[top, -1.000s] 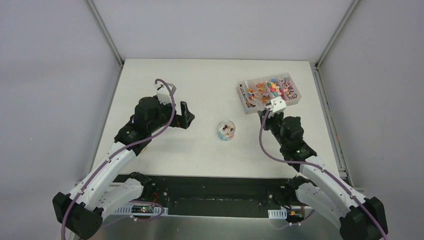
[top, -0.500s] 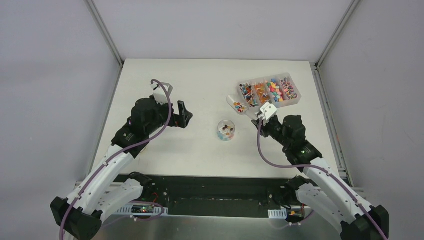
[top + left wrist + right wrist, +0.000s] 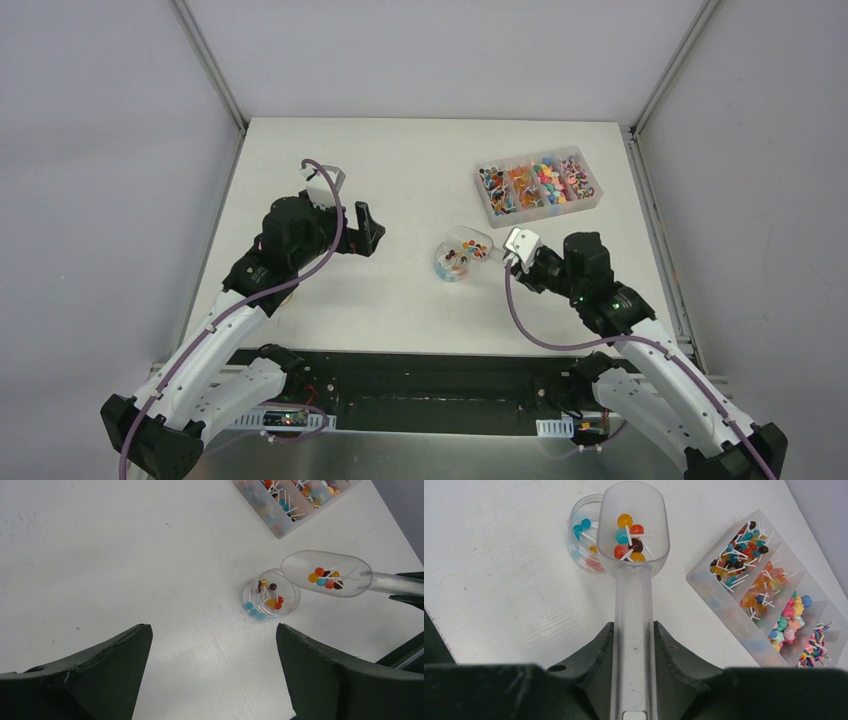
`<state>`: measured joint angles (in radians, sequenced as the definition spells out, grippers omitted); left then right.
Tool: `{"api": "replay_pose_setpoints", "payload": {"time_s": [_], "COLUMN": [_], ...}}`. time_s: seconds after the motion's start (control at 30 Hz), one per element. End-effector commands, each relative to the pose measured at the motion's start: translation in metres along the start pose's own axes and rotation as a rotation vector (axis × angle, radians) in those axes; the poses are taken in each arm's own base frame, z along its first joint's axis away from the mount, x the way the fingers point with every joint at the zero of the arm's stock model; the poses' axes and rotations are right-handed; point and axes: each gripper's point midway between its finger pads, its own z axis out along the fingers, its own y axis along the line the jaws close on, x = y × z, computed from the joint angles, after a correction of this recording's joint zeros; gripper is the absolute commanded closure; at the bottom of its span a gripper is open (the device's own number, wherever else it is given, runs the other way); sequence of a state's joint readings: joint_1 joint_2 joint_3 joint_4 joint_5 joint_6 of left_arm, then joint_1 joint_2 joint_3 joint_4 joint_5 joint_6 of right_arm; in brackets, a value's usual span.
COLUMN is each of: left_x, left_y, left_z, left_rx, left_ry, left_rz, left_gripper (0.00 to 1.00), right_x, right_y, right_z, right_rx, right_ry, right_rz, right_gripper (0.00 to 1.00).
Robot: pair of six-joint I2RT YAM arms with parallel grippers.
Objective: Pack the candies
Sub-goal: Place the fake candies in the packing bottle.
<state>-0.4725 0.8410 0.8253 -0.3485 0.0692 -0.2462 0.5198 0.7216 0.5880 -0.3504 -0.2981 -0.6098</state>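
Observation:
The candies are tiny coloured balls on white sticks. Several candies lie in the bowl of a clear plastic scoop, which hangs level beside and partly over a small round clear jar. That jar holds more candies. My right gripper is shut on the scoop's handle. In the top view the scoop overlaps the jar's far right rim. My left gripper stands open and empty over bare table, left of the jar, also seen from above as the left gripper.
A clear divided box with sorted candies sits at the back right of the white table; its compartments show in the right wrist view. Grey walls and metal frame posts surround the table.
My right gripper has carried the scoop with candies out of the divided box, left and nearer, to the jar. The left arm has barely shifted.

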Motion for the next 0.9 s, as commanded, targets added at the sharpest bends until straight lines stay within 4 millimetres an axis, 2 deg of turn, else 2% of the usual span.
{"api": "replay_pose_setpoints", "payload": {"time_s": [0.0, 0.37, 0.87], "left_x": [-0.009, -0.011, -0.011], "left_y": [-0.006, -0.006, -0.006], "left_z": [-0.003, -0.005, -0.006], "left_rx": [0.018, 0.022, 0.017], "left_ry": [-0.039, -0.045, -0.051], "left_rz": [0.017, 0.016, 0.018], "left_gripper": [0.01, 0.01, 0.01], "right_x": [-0.027, -0.014, -0.017], "right_y": [-0.005, 0.002, -0.004], "right_z": [-0.017, -0.023, -0.016], "right_rx": [-0.028, -0.074, -0.085], "right_ry": [-0.033, 0.049, 0.098], "right_rz": [-0.114, -0.167, -0.203], "right_gripper": [1.0, 1.0, 1.0]}}
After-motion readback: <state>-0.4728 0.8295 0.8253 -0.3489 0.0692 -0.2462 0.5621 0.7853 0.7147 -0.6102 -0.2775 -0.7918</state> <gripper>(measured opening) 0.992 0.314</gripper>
